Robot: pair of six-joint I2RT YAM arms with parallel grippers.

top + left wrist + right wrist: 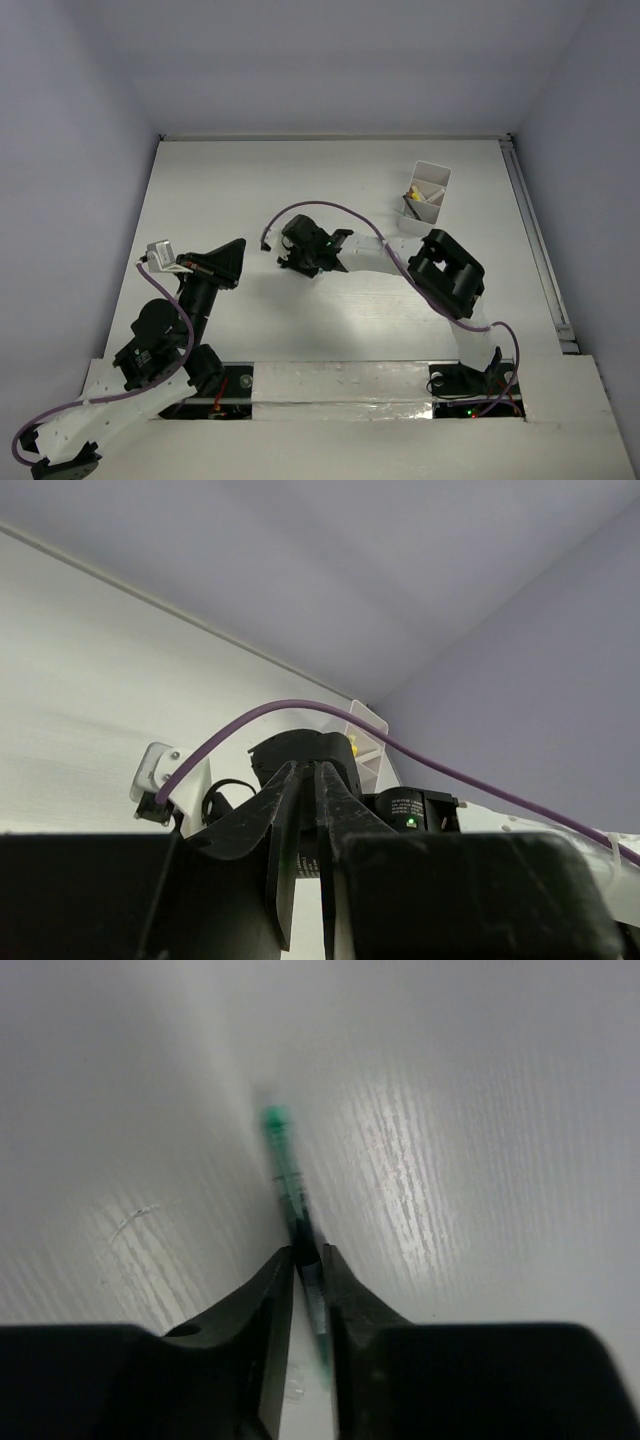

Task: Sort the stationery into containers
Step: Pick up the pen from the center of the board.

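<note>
A thin green pen [285,1175] lies on the white table, and my right gripper [308,1255] is shut on its dark middle, fingertips down at the surface. In the top view that gripper [292,262] points down at mid-table and hides the pen. The white divided container [432,172] stands at the back right, holding yellow-capped stationery [412,193]. My left gripper [238,247] hovers to the left of the right one, shut with nothing between its fingers [285,810]. It faces the right wrist, with the container [368,720] beyond.
The right arm's white link and black elbow [447,272] stretch across the table's right half, with a purple cable [330,206] arching over it. A metal rail [535,240] runs along the right edge. Grey walls close in the table.
</note>
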